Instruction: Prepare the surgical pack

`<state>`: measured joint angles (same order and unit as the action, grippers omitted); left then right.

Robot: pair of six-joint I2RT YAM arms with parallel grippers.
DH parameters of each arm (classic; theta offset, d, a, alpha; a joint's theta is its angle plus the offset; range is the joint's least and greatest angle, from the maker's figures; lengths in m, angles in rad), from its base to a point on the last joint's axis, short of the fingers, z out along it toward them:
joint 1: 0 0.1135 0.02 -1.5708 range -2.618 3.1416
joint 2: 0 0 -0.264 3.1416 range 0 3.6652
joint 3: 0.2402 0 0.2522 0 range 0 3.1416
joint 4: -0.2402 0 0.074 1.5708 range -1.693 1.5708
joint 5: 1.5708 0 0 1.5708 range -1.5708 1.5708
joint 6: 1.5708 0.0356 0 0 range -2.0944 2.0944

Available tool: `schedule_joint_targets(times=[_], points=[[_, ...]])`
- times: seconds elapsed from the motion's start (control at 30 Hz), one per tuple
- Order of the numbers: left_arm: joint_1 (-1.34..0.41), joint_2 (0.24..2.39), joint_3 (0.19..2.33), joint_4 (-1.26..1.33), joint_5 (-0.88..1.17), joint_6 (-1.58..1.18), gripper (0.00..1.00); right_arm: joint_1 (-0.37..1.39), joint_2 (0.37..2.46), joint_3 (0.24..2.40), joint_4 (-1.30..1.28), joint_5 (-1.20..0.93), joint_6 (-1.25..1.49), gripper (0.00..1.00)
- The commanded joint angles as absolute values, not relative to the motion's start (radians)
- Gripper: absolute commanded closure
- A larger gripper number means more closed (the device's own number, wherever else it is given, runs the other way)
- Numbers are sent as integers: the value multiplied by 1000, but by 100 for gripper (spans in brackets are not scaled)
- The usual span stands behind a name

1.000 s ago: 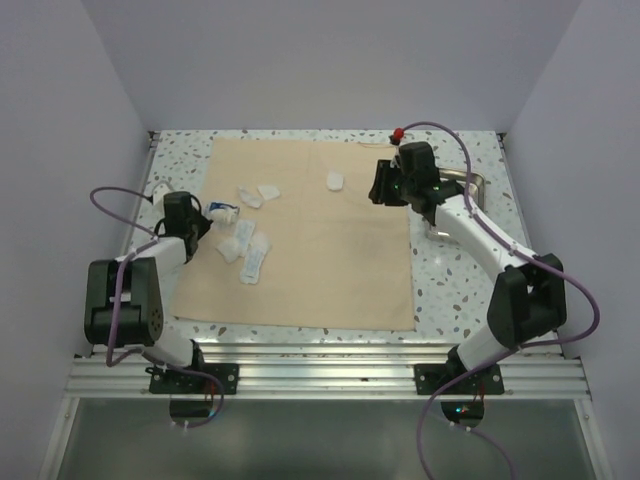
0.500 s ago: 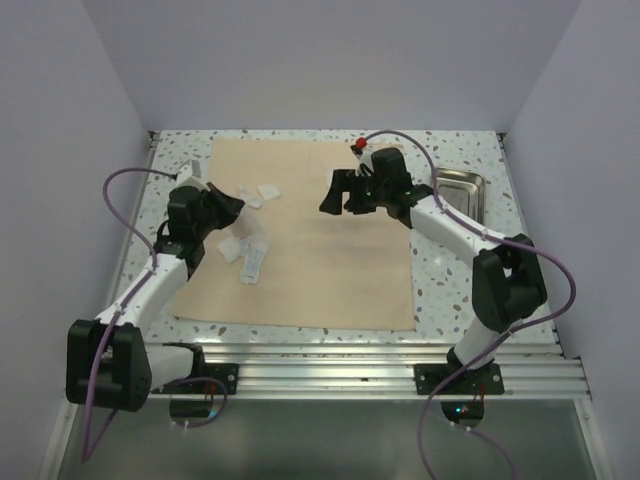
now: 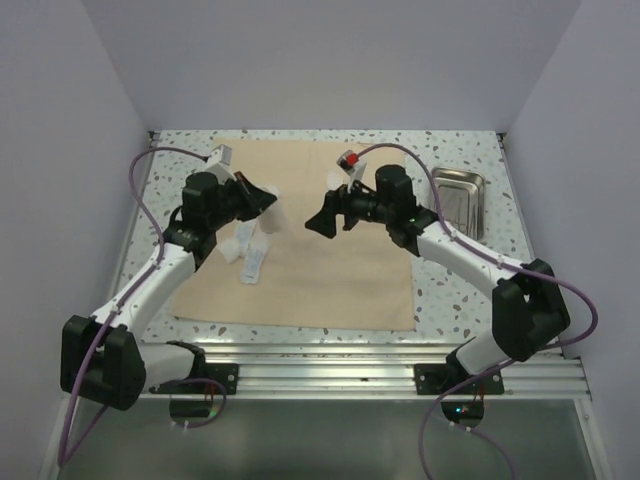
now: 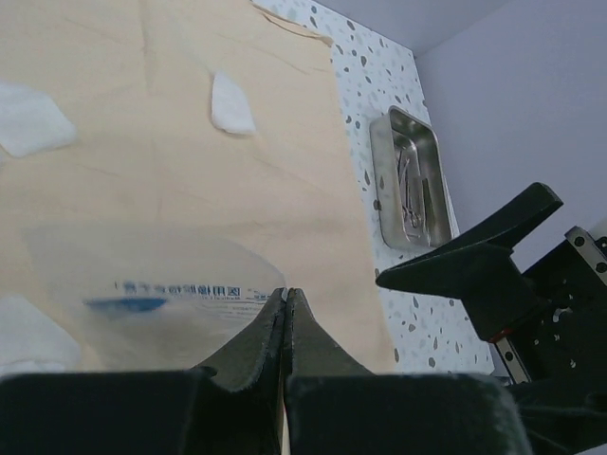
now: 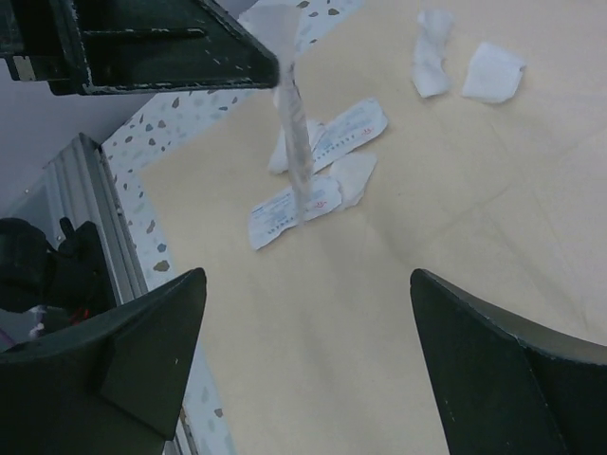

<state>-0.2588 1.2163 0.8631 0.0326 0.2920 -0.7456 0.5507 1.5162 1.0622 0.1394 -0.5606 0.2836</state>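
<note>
The beige cloth [image 3: 340,270] lies spread flat on the table. My left gripper [image 3: 266,196] hovers above its left part, shut [image 4: 286,294] on the edge of a clear gauze packet [image 4: 142,284] with blue print, which hangs down from the jaws [image 5: 296,142]. My right gripper [image 3: 320,222] faces it from the right with its jaws wide open [image 5: 305,277] and nothing between them. More gauze packets [image 3: 250,255] and loose white gauze pieces [image 5: 491,71] lie on the cloth. The steel tray [image 3: 458,172] holds slim metal instruments [image 4: 410,185].
The tray stands on the speckled tabletop [image 3: 450,280] just right of the cloth. Side walls close in the table on the left and right. An aluminium rail [image 3: 320,360] runs along the near edge by the arm bases.
My left arm has lifted the packet and carried it right, over the cloth. My right arm has swung left, away from the tray, and its jaws have opened wide.
</note>
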Motion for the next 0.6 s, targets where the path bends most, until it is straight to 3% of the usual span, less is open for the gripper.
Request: schedule_joint_targets(times=[0.0,0.27,0.57], points=[[-305,1232,911,2,292,-762,100,638,1474,1058,198,-470,151,8],[-382,1227,926,-31,224,-807,100,755,1509,1062,230,-195,133,7],[-419,1209,965,-69,210,-824,100,790,1577,1097,244,-132,97,10]])
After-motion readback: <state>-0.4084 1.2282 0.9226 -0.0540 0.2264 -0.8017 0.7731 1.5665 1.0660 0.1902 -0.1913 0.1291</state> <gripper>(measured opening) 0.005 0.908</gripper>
